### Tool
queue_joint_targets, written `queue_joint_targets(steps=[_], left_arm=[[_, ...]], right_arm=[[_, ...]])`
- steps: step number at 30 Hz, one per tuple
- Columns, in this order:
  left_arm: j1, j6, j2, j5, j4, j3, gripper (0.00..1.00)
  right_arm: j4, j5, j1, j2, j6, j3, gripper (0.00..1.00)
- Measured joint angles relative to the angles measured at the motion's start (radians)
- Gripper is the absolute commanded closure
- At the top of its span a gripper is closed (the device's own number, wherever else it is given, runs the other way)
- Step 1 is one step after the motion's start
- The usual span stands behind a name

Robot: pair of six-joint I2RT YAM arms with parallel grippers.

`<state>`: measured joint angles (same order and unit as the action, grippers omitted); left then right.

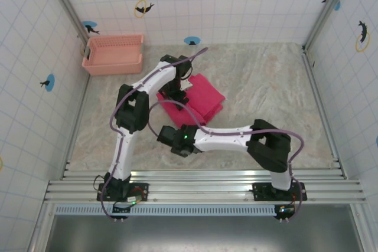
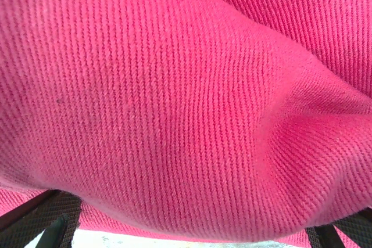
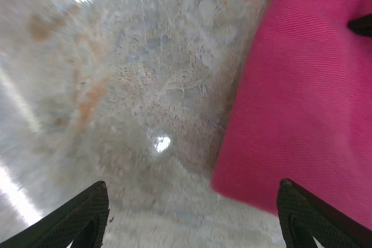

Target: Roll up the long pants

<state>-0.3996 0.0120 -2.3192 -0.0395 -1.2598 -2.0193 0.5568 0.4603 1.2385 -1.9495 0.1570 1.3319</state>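
Observation:
The long pants lie as a folded magenta-red bundle in the middle of the table. My left gripper is down on the bundle's left part. In the left wrist view the ribbed fabric bulges close to the camera, and my left gripper is open, its dark fingertips wide apart at the bottom corners. My right gripper hovers low by the bundle's near-left corner. In the right wrist view my right gripper is open over bare table, with the pants' edge beside its right finger.
A pale pink lattice basket stands at the far left against the tiled wall. The marbled tabletop is walled by tiles on three sides. A metal rail with both arm bases runs along the near edge.

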Motion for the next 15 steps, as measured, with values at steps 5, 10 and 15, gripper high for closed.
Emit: queue_joint_targets(steps=[5, 10, 15], left_arm=[[0.0, 0.005, 0.0, 0.0, 0.001, 0.001, 0.03], [0.0, 0.011, 0.0, 0.0, 0.001, 0.003, 0.03], [0.0, 0.015, 0.001, -0.008, 0.01, 0.008, 0.02]], right_arm=[[-0.038, 0.198, 0.022, -0.106, 0.005, 0.039, 0.18], [-0.04, 0.393, 0.007, -0.191, 0.026, 0.104, 0.1], [-0.037, 0.482, -0.044, -0.22, 0.048, 0.116, 0.11]])
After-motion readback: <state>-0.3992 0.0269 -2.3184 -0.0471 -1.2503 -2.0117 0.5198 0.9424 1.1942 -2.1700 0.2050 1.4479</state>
